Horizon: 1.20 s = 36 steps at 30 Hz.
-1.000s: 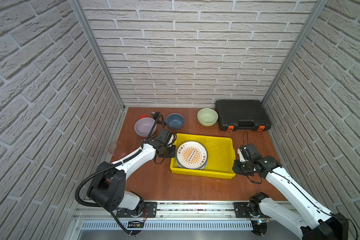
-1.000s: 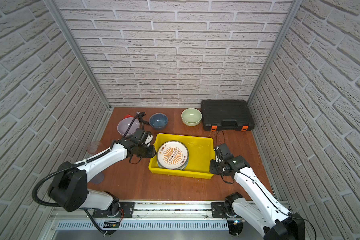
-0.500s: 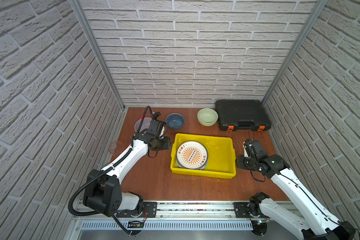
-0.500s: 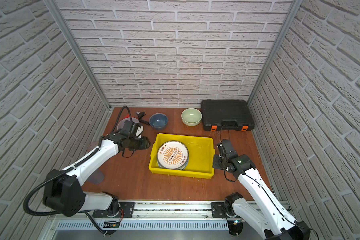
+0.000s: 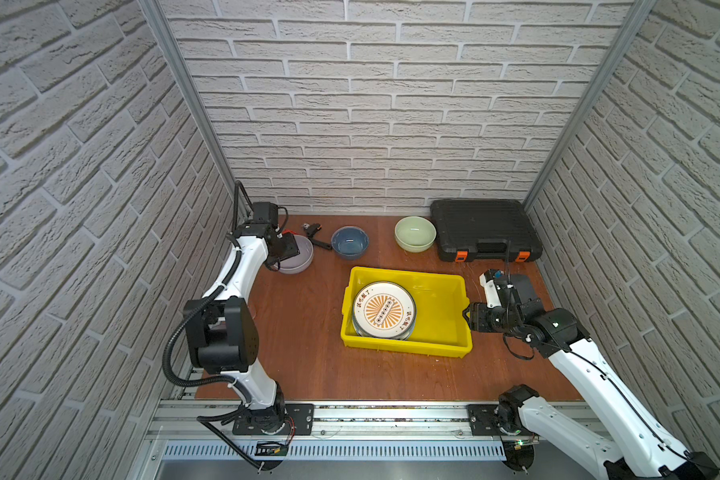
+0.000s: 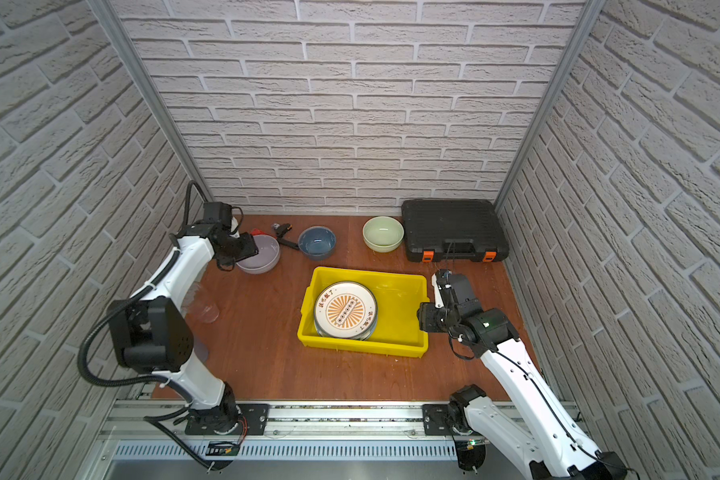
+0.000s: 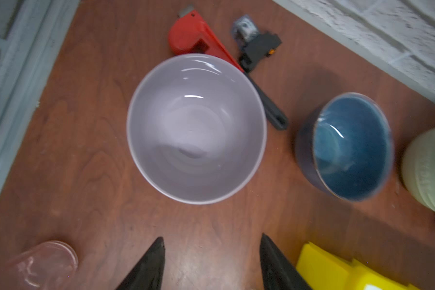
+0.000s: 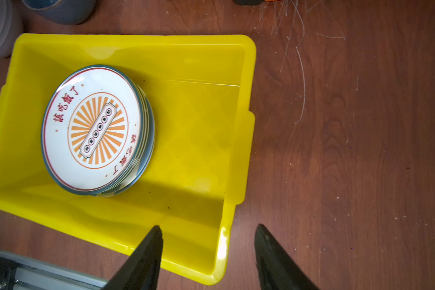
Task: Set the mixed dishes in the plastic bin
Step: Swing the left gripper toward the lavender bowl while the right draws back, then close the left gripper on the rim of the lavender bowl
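The yellow plastic bin [image 5: 443, 277] [image 8: 246, 125] stands mid-table and holds a stack of printed plates [image 5: 384, 311] [image 8: 93, 130]. My right gripper [image 8: 207, 232] [image 5: 468, 318] is open, one finger over the bin's inside and one over the table, astride its right wall. The lilac bowl [image 7: 196, 128] [image 5: 302, 262], the dark-blue bowl [image 7: 349, 148] [image 5: 350, 242] and the pale-green bowl [image 5: 415, 233] stand along the back. My left gripper [image 7: 211, 246] hangs open and empty just short of the lilac bowl. A see-through tumbler [image 7: 43, 263] [image 6: 204, 309] stands by the left wall.
A black case with orange latches [image 5: 485, 232] fills the back right corner. A red-and-black wrench [image 7: 201, 42] and a small black part [image 7: 259, 47] lie behind the lilac bowl. Brick walls close in three sides; a metal rail [image 5: 350, 415] runs along the front.
Both grippers have opened and let go of the bin's ends. The left arm swung back and left to the lilac bowl. The right gripper rose a little above the bin's right wall.
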Each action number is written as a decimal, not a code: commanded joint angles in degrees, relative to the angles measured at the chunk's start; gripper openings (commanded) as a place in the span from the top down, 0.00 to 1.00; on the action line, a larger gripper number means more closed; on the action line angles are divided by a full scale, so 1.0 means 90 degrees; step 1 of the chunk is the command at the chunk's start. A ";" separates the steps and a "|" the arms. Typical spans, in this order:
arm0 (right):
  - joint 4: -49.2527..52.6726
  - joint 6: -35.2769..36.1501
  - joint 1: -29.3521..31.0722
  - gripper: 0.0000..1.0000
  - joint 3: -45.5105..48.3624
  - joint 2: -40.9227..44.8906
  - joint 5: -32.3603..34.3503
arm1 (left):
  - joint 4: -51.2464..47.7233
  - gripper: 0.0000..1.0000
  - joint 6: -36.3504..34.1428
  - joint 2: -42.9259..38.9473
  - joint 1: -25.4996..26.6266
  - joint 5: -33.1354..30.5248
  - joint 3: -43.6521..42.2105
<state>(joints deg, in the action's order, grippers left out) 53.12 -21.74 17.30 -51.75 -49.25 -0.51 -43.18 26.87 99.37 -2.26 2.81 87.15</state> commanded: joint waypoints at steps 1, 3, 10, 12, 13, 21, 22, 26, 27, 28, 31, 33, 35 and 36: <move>-0.0306 0.0258 -0.0012 0.40 -0.0080 0.0164 -0.0504 | -0.0408 0.39 -0.0276 0.0604 -0.0237 -0.0252 0.0614; -0.0326 0.0365 -0.0009 0.40 -0.0100 0.0221 -0.0668 | -0.0547 0.39 -0.0351 0.0996 -0.0333 -0.0342 0.0970; -0.0351 0.0511 -0.0011 0.39 -0.0132 0.0298 -0.0812 | -0.0735 0.38 -0.0490 0.1976 -0.0606 -0.0429 0.1793; -0.0388 0.0502 -0.0003 0.39 -0.0112 0.0287 -0.0845 | -0.0760 0.34 -0.0530 0.2133 -0.0649 -0.0478 0.1906; -0.0417 0.0492 -0.0008 0.39 -0.0093 0.0278 -0.0861 | -0.0742 0.33 -0.0535 0.2182 -0.0669 -0.0472 0.1932; -0.0538 0.0443 0.0002 0.39 -0.0110 0.0180 -0.0974 | -0.0796 0.30 -0.0585 0.2572 -0.0698 -0.0422 0.2075; -0.0556 0.0433 -0.0003 0.39 -0.0119 0.0180 -0.0992 | -0.0805 0.32 -0.0592 0.2619 -0.0710 -0.0384 0.2078; -0.0639 0.0452 0.0002 0.39 -0.0131 0.0209 -0.1114 | -0.0827 0.37 -0.0565 0.2790 -0.0735 -0.0289 0.2113; -0.0646 0.0452 0.0002 0.39 -0.0147 0.0209 -0.1120 | -0.0835 0.39 -0.0565 0.2820 -0.0735 -0.0259 0.2122; -0.0649 0.0452 0.0002 0.40 -0.0139 0.0209 -0.1137 | -0.0837 0.41 -0.0571 0.2849 -0.0738 -0.0236 0.2129; -0.0666 0.0452 0.0002 0.39 -0.0145 0.0209 -0.1143 | -0.0847 0.48 -0.0545 0.2901 -0.0746 -0.0206 0.2135; -0.0673 0.0452 -0.0003 0.39 -0.0130 0.0209 -0.1135 | -0.0861 0.53 -0.0551 0.2938 -0.0746 -0.0096 0.2140; -0.0687 0.0452 0.0002 0.40 -0.0115 0.0209 -0.1137 | -0.0905 0.59 -0.0543 0.2970 -0.0740 -0.0037 0.2162; -0.0697 0.0443 0.0001 0.40 -0.0110 0.0209 -0.1132 | -0.0913 0.63 -0.0544 0.2967 -0.0746 -0.0036 0.2144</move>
<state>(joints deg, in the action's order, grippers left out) 49.04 -18.17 17.30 -51.75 -47.72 -10.24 -49.82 22.48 125.23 -8.43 1.30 104.92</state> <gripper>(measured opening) 0.605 0.384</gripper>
